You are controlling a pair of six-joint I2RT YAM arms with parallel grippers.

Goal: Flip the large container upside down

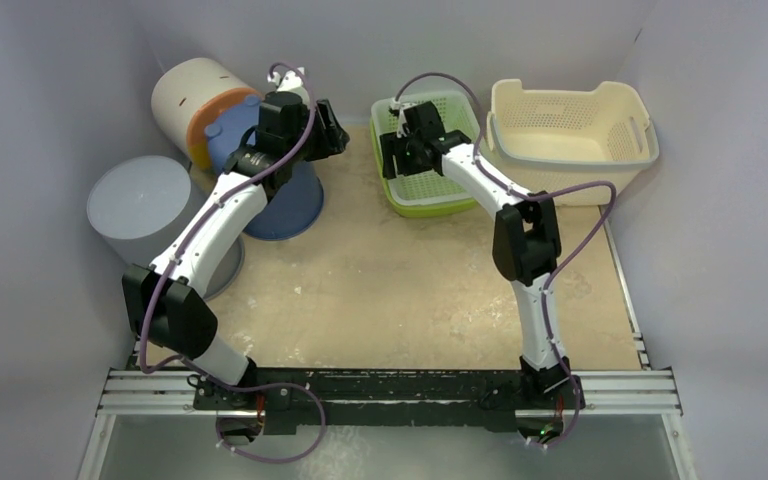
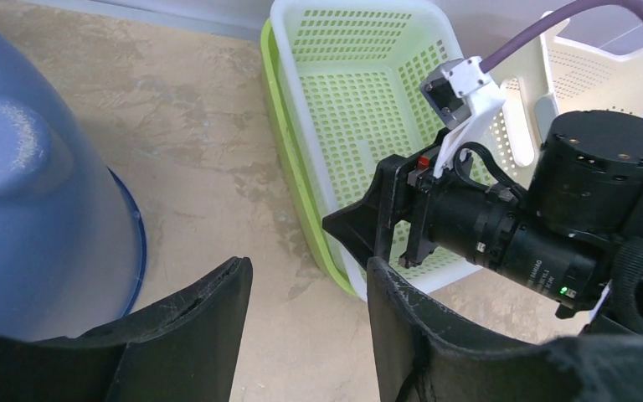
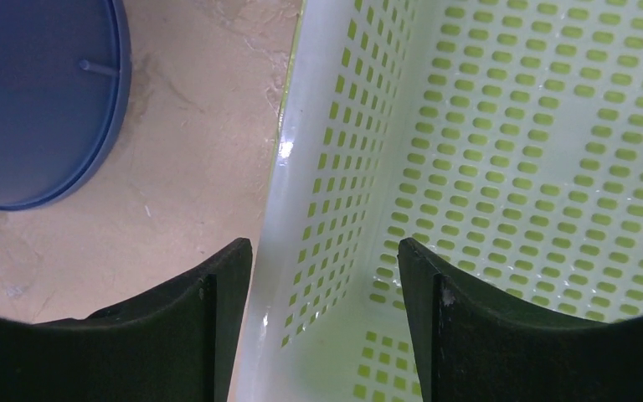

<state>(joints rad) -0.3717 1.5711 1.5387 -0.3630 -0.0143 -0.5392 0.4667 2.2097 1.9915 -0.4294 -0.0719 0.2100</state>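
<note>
A white perforated basket (image 1: 455,110) sits nested in a green one (image 1: 425,208) at the back centre. My right gripper (image 1: 390,158) is open, its jaws astride the white basket's left wall (image 3: 301,167), touching nothing that I can see; the right gripper (image 3: 325,244) has one finger outside and one inside. My left gripper (image 1: 335,130) is open and empty over bare table between the upturned blue bucket (image 1: 285,195) and the green basket (image 2: 289,159). A larger cream basket (image 1: 570,130) stands upright at the back right.
A grey bucket (image 1: 145,210) stands upside down at the left. A white and orange cylinder (image 1: 195,95) lies on its side at the back left. The right arm's wrist (image 2: 511,226) is close in front of my left gripper (image 2: 307,264). Walls enclose the table.
</note>
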